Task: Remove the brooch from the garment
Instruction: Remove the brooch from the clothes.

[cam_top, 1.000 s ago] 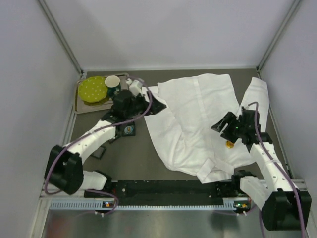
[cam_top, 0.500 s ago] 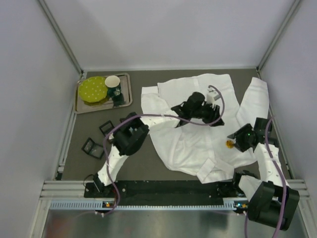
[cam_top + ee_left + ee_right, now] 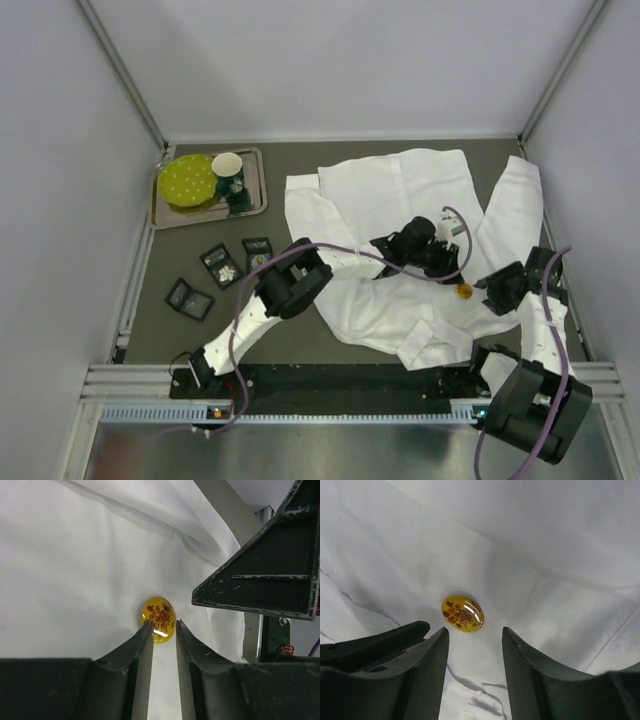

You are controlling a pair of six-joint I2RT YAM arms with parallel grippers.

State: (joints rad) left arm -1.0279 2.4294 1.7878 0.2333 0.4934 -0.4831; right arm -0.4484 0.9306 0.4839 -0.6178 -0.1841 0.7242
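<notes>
The garment [image 3: 390, 200] lies spread over the middle and right of the table, a creased white shirt. The brooch [image 3: 464, 291], a yellow oval with red flowers, sits on its lower right part. My left gripper [image 3: 450, 275] reaches across the shirt to it. In the left wrist view the brooch [image 3: 158, 612] lies just past the tips of that gripper [image 3: 163, 626], whose jaws stand a narrow gap apart over cloth [image 3: 75, 570]. My right gripper [image 3: 490, 290] is open just right of the brooch. The brooch [image 3: 462, 613] lies untouched ahead of this gripper [image 3: 475, 632].
A metal tray [image 3: 258, 190] at the back left carries a green plate [image 3: 188, 180] and a paper cup [image 3: 228, 172]. Small black boxes [image 3: 220, 265] lie on the table left of the shirt. The right gripper's finger [image 3: 260, 575] hangs close beside the brooch.
My left arm swung from the tray across the shirt to the brooch and narrowed its jaws. My right gripper dropped lower to the brooch's right side and narrowed too.
</notes>
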